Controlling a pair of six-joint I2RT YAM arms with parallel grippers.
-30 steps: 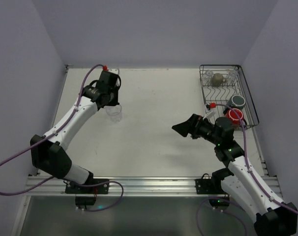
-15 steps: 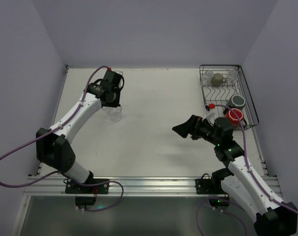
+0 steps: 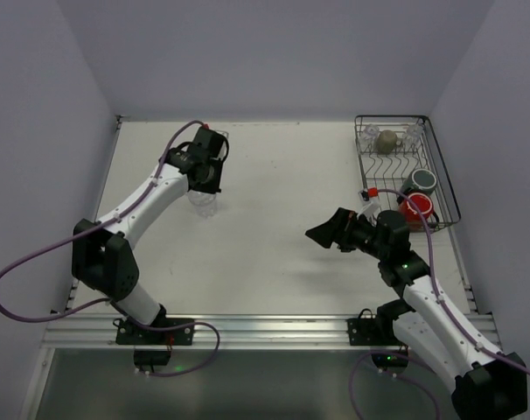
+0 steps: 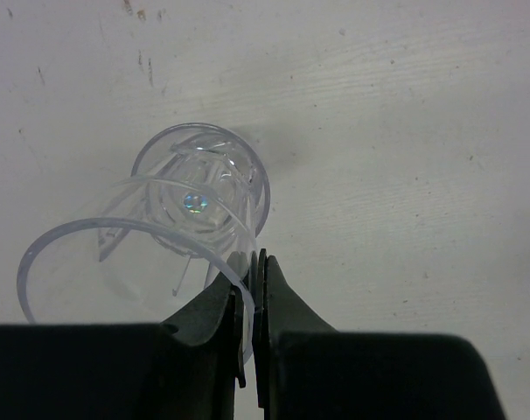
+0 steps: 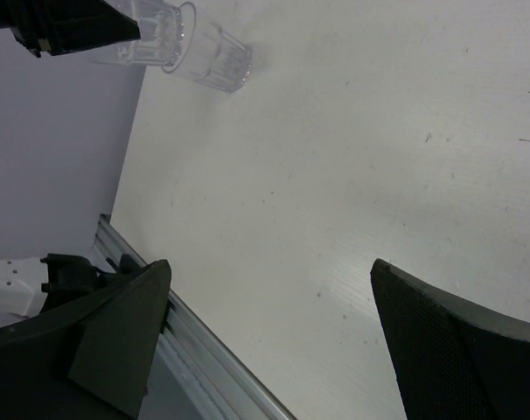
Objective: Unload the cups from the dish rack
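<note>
My left gripper (image 3: 204,185) is shut on the rim of a clear glass tumbler (image 3: 203,203) at the table's back left. In the left wrist view the jaws (image 4: 252,280) pinch the rim, and the tumbler (image 4: 199,188) hangs over a second tumbler that stands on the table. My right gripper (image 3: 318,233) is open and empty over mid-table. The dish rack (image 3: 444,175) at the back right holds a red mug (image 3: 416,206), a dark grey-green mug (image 3: 420,182), an olive-tan mug (image 3: 387,140) and clear tumblers (image 3: 371,134).
The right wrist view shows bare table between its open fingers (image 5: 269,271), the clear glasses (image 5: 217,61) far off, and the table's front rail (image 5: 186,350). Grey walls close the table on three sides.
The left wrist has swung a little to the right and down while holding the tumbler, which stays at about the same spot. The right arm has barely moved.
</note>
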